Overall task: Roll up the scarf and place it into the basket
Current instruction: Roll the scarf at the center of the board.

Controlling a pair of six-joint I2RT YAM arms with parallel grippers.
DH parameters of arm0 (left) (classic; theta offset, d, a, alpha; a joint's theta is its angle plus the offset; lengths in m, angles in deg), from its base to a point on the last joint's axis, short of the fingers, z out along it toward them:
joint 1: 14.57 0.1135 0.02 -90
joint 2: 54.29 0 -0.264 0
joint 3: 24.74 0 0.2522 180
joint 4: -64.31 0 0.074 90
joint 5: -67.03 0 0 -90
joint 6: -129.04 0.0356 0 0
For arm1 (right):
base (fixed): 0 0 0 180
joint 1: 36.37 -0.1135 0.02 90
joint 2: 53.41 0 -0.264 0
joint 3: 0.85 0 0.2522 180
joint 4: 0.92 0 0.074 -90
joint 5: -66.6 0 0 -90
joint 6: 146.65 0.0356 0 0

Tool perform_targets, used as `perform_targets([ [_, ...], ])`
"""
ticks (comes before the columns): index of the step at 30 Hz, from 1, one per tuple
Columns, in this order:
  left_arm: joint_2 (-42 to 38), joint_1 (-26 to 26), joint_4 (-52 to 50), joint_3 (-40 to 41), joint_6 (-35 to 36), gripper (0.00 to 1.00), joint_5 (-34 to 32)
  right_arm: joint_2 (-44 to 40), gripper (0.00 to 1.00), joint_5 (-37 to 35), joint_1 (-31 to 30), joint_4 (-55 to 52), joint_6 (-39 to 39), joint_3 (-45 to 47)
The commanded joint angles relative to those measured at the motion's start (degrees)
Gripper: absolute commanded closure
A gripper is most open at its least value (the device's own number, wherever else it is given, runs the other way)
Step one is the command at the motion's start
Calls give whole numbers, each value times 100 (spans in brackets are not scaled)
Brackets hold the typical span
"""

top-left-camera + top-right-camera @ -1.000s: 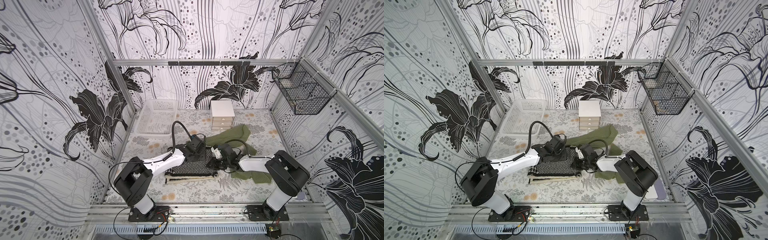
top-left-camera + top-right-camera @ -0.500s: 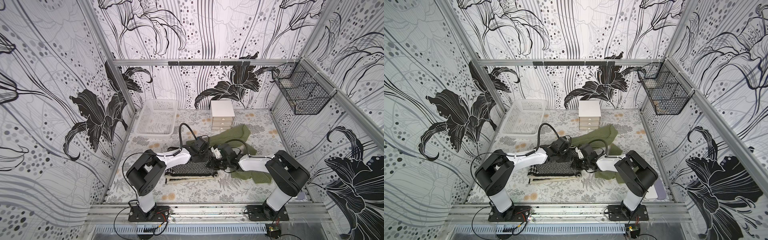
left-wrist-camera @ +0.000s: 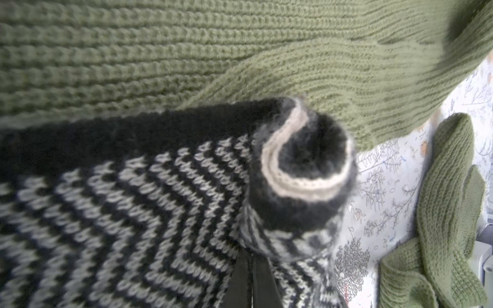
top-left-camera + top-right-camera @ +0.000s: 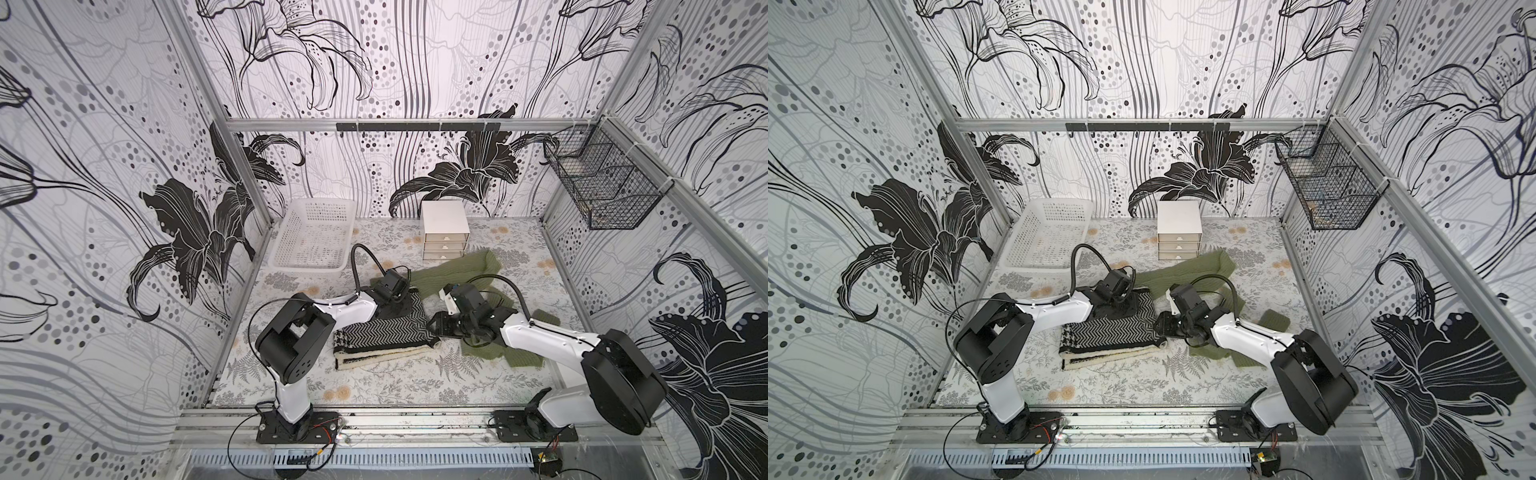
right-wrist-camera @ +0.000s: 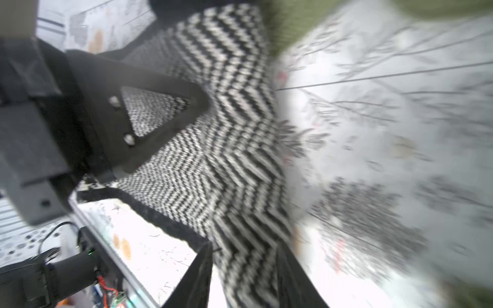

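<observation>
The scarf (image 4: 382, 336) (image 4: 1108, 334) is black and white herringbone with a cream edge, lying folded in the middle of the table. My left gripper (image 4: 404, 306) (image 4: 1126, 302) is at its far edge. In the left wrist view that gripper (image 3: 250, 262) is shut, its tips buried in a bunched, curled corner of the scarf (image 3: 301, 170). My right gripper (image 4: 437, 326) (image 4: 1160, 326) is at the scarf's right end. It stands open (image 5: 245, 280), its jaws on either side of the scarf (image 5: 226, 133). The white perforated basket (image 4: 286, 232) (image 4: 1025, 237) stands empty at the back left.
A green knitted cloth (image 4: 457, 270) (image 3: 186, 53) lies behind and to the right of the scarf, partly under my right arm. A small white drawer unit (image 4: 445, 230) stands at the back. A black wire basket (image 4: 602, 187) hangs on the right wall.
My left gripper came down on the scarf's far edge and shut. My right gripper went from shut to open at the scarf's right end.
</observation>
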Motion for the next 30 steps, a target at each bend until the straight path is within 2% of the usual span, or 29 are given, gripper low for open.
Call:
perform_targets([
  [1,141,48,360,166,134,100,58,-70,56,-481,88,-820,-285,-54],
  [4,165,68,614,287,116,100,208,325,56,-619,124,-961,-460,-281],
  [8,201,100,821,414,101,100,352,845,56,-342,120,-670,-563,-532],
  [17,248,200,1038,622,-1,100,378,644,52,126,-21,-429,-430,-386],
  [30,419,239,1334,828,-223,100,574,1684,49,794,-19,845,-106,-451],
])
